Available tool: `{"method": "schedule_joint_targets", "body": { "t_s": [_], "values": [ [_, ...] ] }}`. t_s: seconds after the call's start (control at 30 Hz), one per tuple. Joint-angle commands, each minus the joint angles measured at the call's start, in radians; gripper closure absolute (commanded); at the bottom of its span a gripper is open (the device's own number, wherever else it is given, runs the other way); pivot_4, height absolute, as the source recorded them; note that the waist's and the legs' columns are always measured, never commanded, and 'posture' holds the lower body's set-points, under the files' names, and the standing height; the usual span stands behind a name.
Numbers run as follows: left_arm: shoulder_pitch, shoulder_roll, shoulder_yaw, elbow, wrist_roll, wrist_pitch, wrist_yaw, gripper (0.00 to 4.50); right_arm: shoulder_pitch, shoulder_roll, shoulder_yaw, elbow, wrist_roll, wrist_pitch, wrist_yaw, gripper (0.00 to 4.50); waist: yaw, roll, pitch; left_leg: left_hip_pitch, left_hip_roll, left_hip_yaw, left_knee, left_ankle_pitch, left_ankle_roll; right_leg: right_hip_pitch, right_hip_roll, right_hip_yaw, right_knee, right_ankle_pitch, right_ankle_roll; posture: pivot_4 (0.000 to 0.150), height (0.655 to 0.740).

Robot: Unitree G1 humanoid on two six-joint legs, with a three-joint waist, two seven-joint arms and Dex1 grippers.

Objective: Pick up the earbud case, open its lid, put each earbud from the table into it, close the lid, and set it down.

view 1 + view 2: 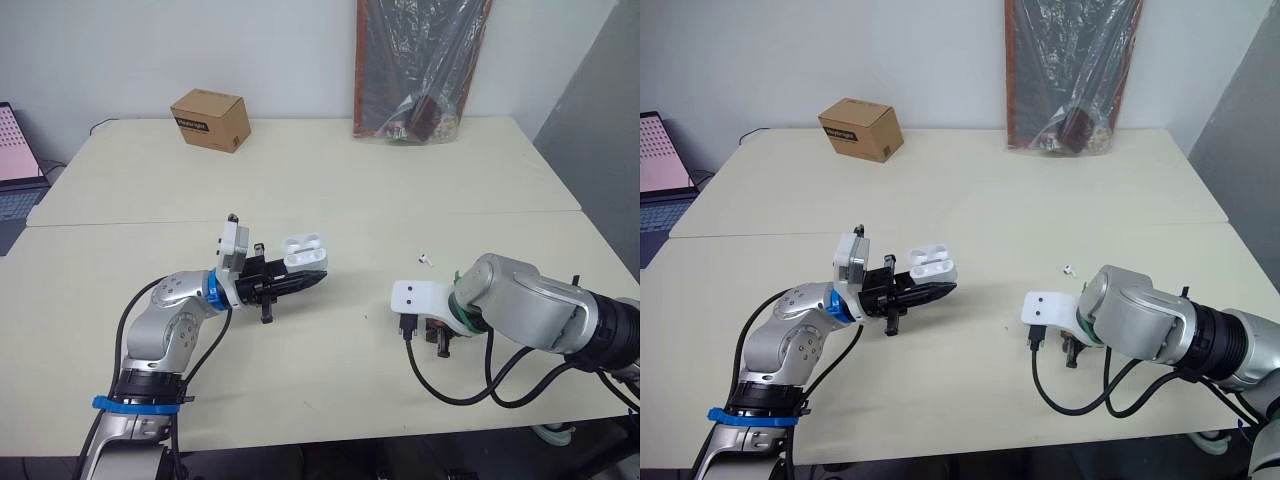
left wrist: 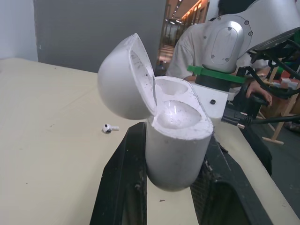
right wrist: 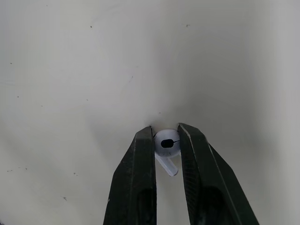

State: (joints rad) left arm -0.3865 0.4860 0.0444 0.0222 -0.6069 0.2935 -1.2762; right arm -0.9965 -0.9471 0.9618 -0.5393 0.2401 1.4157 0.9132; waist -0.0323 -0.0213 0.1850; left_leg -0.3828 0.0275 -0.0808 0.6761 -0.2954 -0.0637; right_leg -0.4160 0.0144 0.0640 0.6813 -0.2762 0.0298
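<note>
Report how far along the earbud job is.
Done: left hand holds the earbud case, lid open, both sockets empty. In hand: right hand is shut on one earbud. Left: seat it, fetch the second earbud lying on the table, close the lid, set the case down.

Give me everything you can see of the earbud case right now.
The earbud case is white, rounded, plastic-looking, with dark smudges. Its hinged lid stands open; both wells look empty. The left tool holds its body between two black fingers, above the table.
</note>
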Motion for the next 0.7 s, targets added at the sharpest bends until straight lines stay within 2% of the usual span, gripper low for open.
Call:
{"method": "schedule_joint_targets", "body": {
  "t_s": [0.03, 0.1, 0.27, 0.4, 0.53, 0.7],
  "values": [
    [0.001, -0.001, 0.016, -0.035, -0.01, -0.022, 0.007, 3.73, 0.029, -0.043, -0.103, -0.051, -0.006, -0.064, -0.016, 4.16, 0.0, 0.0, 0.0, 0.0, 0.0, 0.0, 0.0, 0.0, 0.0, 0.0, 0.0, 0.0, 0.0, 0.0, 0.0, 0.15, 0.74],
    [0.004, -0.002, 0.019, -0.035, -0.008, -0.028, 0.011, 3.73, 0.079, -0.039, -0.183, -0.063, 0.002, -0.108, -0.034, 4.16, 0.001, 0.0, 0.0, 0.0, 0.0, 0.0, 0.0, 0.0, 0.0, 0.0, 0.0, 0.0, 0.0, 0.0, 0.0, 0.15, 0.74],
    [-0.007, -0.018, 0.028, -0.001, 0.007, -0.07, 0.032, 3.73, 0.288, 0.065, -0.485, -0.109, 0.087, -0.23, -0.079, 4.16, 0.002, 0.0, 0.0, -0.001, 0.0, 0.0, -0.001, 0.0, 0.0, 0.0, 0.0, 0.0, 0.0, 0.0, 0.0, 0.15, 0.74],
    [-0.037, -0.031, 0.029, 0.059, 0.026, -0.117, 0.039, 3.73, 0.417, 0.212, -0.668, -0.12, 0.188, -0.198, -0.115, 4.16, 0.003, 0.0, 0.0, 0.0, 0.0, 0.0, 0.0, 0.0, 0.0, 0.001, 0.0, 0.0, 0.0, 0.0, 0.001, 0.15, 0.74],
    [-0.058, -0.035, 0.023, 0.093, 0.034, -0.134, 0.033, 3.73, 0.525, 0.413, -0.863, -0.13, 0.307, -0.246, -0.168, 4.16, 0.002, 0.0, 0.0, 0.001, 0.0, 0.0, 0.0, 0.0, 0.0, 0.002, 0.001, 0.0, 0.0, 0.001, 0.001, 0.15, 0.74],
    [-0.093, -0.051, 0.015, 0.134, 0.056, -0.164, 0.041, 3.73, 0.522, 0.619, -1.001, -0.117, 0.442, -0.217, -0.269, 4.16, 0.001, 0.0, 0.0, 0.001, 0.0, 0.0, 0.0, 0.0, 0.0, 0.002, 0.001, 0.001, 0.0, 0.001, 0.001, 0.15, 0.74]
  ]
}}
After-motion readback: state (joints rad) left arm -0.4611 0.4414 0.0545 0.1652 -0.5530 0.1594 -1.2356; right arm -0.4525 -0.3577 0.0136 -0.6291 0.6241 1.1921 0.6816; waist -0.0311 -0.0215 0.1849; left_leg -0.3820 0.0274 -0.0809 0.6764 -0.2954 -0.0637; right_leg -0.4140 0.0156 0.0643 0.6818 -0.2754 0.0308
